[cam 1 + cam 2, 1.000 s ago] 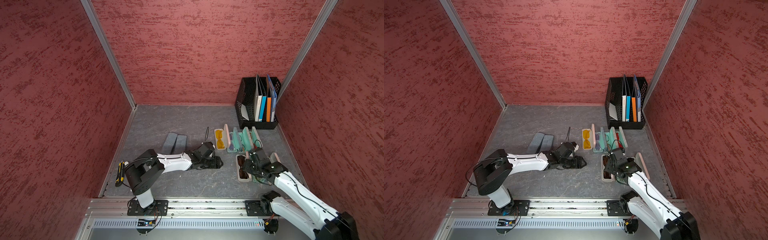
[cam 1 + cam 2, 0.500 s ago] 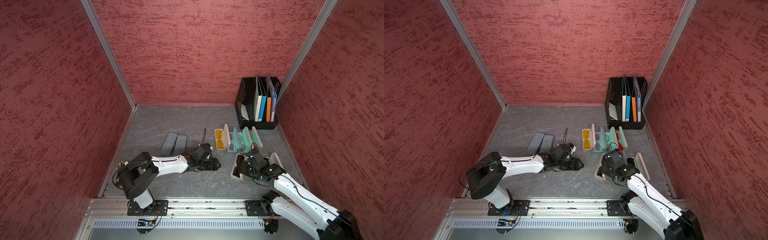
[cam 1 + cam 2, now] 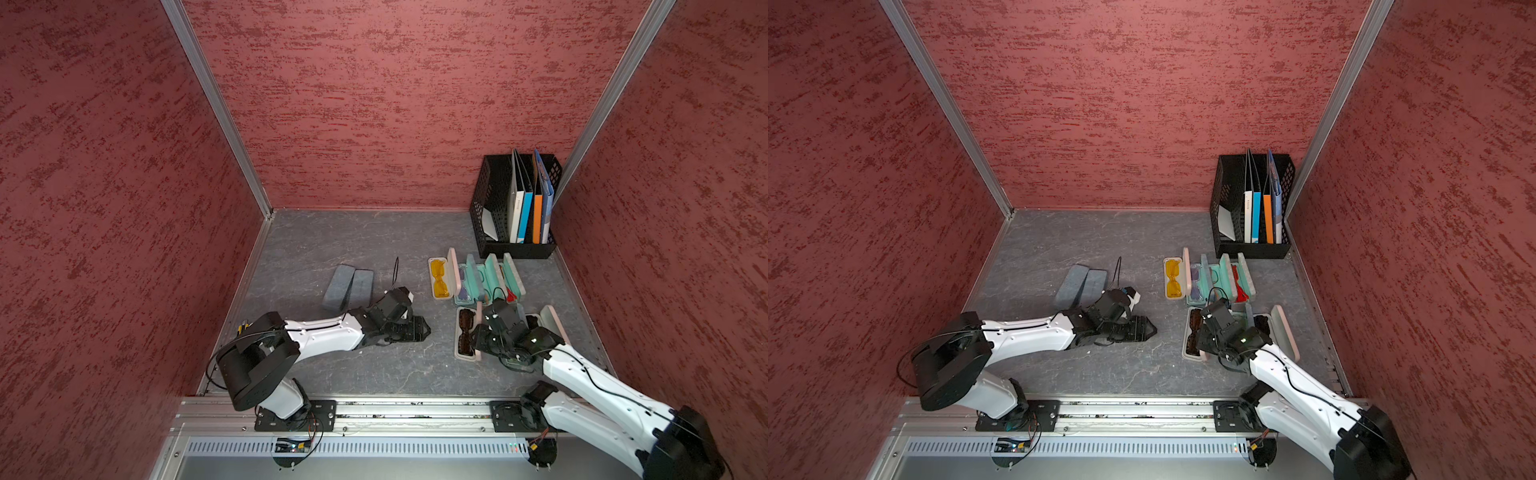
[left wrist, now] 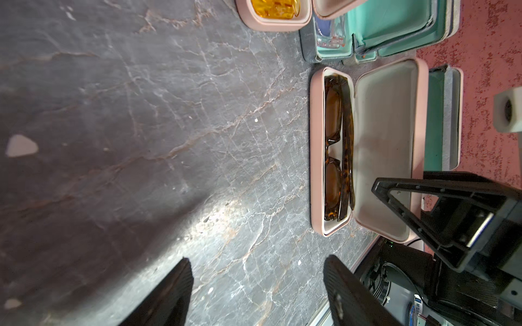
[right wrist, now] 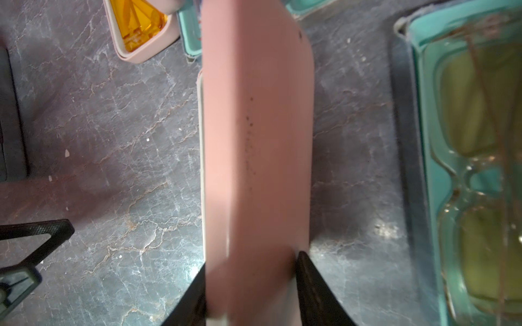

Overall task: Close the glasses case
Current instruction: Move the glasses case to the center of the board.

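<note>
While teal cases (image 3: pixel 487 275) crowd nearby, right pincer (image 5: pixel 251 264) straddles glasses case (image 5: pixel 254 127).

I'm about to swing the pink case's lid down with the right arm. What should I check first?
1. Sunglasses fully inside the case base, nothing over the rim: ok.
2. Lid held in the right gripper, both sides against it: ok.
3. Grip firm enough not to slip: cannot tell.
4. Lid shut: not ok, it stands raised.
5. Left gripper open, empty and clear of the case: ok.
</note>
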### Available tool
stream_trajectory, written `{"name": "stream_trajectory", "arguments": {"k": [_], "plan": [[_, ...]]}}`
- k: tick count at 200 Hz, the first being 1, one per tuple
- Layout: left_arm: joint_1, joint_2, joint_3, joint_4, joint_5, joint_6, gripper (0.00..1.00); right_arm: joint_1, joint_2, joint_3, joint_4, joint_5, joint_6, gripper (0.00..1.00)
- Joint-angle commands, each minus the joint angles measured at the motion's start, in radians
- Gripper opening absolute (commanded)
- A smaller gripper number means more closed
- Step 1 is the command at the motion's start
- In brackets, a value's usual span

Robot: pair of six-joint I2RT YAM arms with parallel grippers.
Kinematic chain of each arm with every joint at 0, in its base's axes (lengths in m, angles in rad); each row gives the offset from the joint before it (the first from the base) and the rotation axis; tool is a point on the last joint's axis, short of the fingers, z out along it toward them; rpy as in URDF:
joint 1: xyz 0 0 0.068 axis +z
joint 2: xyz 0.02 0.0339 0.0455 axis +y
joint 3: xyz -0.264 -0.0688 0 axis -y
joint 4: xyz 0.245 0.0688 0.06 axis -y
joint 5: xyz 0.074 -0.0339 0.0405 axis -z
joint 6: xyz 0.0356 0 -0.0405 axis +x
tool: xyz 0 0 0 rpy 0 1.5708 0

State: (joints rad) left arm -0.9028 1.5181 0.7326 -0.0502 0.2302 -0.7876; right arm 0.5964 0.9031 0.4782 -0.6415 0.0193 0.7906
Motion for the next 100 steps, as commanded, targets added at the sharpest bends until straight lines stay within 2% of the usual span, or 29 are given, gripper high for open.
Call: {"name": "stream_trajectory", "arguments": {"k": [1, 47, 100], "plan": [[0.005, -0.030, -0.016, -0.015, -0.018, 0.023, 0.74, 0.037, 0.005, 0.034, 0.025, -0.009, 0.028, 0.42], [0.004, -0.071, -0.059, -0.005, -0.022, 0.011, 0.74, 0.118, 0.025, 0.047, 0.038, 0.015, 0.069, 0.42], [-0.003, -0.123, -0.106, -0.003, -0.042, -0.010, 0.75, 0.260, 0.127, 0.091, 0.100, 0.086, 0.137, 0.42]]}}
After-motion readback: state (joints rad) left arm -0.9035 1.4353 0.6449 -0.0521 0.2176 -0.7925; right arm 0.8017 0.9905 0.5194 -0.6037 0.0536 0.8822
